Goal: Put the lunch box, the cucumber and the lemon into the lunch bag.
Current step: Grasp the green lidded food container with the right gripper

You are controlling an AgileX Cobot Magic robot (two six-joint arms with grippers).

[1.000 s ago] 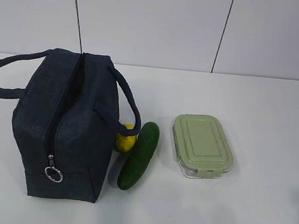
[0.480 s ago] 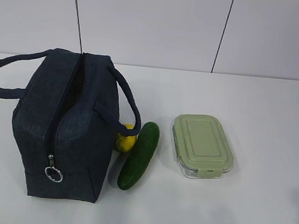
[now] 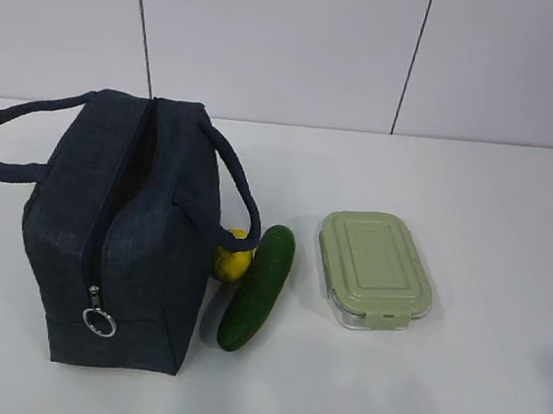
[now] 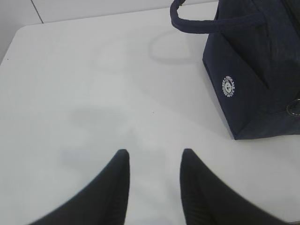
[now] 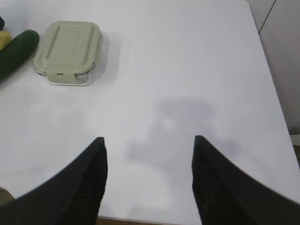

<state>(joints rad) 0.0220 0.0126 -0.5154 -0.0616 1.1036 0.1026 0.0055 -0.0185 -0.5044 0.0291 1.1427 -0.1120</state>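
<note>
The dark navy lunch bag [image 3: 120, 235] stands upright on the left of the white table, zipper open, ring pull [image 3: 98, 322] hanging at its near end; its corner also shows in the left wrist view [image 4: 248, 84]. The yellow lemon [image 3: 233, 258] rests against the bag's right side, with the dark green cucumber [image 3: 257, 286] lying beside it. Right of them sits the lunch box [image 3: 373, 268] with its pale green lid, seen also in the right wrist view [image 5: 69, 50]. My left gripper [image 4: 154, 154] hovers open over bare table left of the bag. My right gripper [image 5: 149, 140] is open over bare table, well short of the box.
The white table [image 3: 494, 210] runs back to a pale panelled wall. In the right wrist view the table's near edge [image 5: 140, 220] and right edge [image 5: 276, 108] show. Neither arm appears in the exterior view.
</note>
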